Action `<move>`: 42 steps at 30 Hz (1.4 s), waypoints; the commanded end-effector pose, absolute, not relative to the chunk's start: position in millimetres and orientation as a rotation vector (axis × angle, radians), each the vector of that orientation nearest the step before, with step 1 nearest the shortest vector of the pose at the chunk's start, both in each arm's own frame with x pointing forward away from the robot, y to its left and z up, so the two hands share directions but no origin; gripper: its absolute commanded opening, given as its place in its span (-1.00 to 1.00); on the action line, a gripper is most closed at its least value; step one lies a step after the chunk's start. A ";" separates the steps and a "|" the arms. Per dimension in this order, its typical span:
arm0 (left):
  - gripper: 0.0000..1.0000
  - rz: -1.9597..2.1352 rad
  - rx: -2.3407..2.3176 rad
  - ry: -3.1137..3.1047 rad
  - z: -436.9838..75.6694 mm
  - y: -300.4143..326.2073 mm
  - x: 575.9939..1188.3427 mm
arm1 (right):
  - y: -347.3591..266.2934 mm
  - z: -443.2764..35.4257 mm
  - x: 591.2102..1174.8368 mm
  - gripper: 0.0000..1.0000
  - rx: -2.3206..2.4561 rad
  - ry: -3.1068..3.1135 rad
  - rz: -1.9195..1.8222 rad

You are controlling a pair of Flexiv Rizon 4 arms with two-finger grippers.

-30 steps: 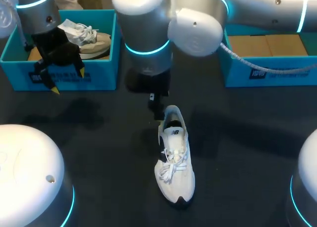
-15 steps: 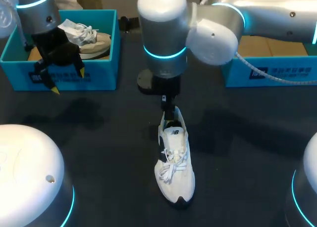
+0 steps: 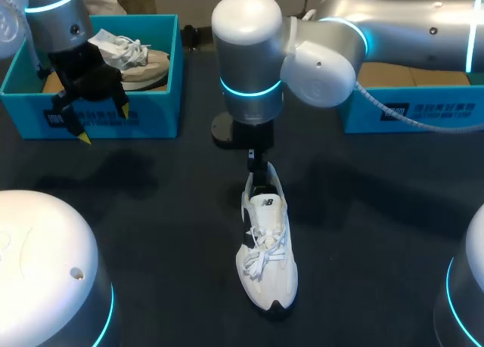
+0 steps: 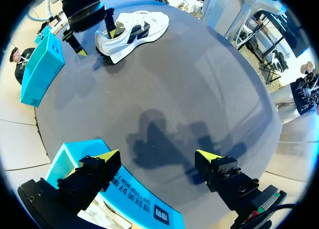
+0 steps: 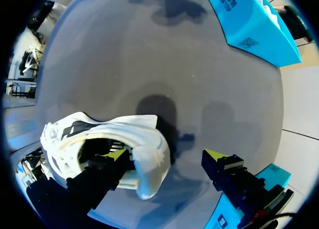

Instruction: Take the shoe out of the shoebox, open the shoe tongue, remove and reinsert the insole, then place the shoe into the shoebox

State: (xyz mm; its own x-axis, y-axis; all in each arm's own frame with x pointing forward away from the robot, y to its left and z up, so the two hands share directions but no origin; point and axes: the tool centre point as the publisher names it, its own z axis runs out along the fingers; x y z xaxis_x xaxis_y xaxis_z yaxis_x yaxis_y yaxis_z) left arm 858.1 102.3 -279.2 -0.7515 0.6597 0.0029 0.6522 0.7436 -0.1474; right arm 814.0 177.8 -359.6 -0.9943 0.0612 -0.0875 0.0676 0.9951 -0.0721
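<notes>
Right gripper (image 5: pixel 166 155) is spread wide at the heel of the white shoe (image 5: pixel 94 136). One yellow-tipped finger is down inside the collar and the other stands clear outside, beyond the heel, so nothing is clamped. In the head view the right gripper (image 3: pixel 258 168) points straight down at the back of the white shoe (image 3: pixel 266 245). The shoe lies out on the dark table (image 3: pixel 378 233) at centre frame, toe toward the lower edge, laces bunched at mid-foot. The right arm (image 3: pixel 393 29) comes in from the upper right, above the right shoebox (image 3: pixel 412 113). At the upper left, the left gripper (image 3: pixel 103 124) hangs with fingers apart, gripping nothing, above the front wall of the left shoebox (image 3: pixel 155 116). A second shoe (image 3: pixel 140 60) sits inside that box. The left wrist view shows the left gripper (image 4: pixel 158 155) just as wide, with the white shoe (image 4: pixel 132 29) well ahead.
</notes>
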 end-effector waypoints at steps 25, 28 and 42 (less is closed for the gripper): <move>1.00 0.207 -1.086 -2.881 -279.2 102.6 857.8 | 169.7 -390.1 816.5 0.04 0.120 3.106 -0.076; 1.00 0.207 -1.086 -2.881 -279.2 102.6 857.8 | 170.2 -391.7 814.3 -0.23 0.120 3.110 -0.076; 1.00 0.207 -1.086 -2.881 -279.2 102.6 857.8 | 165.0 -342.3 814.6 -1.00 0.140 3.027 -0.121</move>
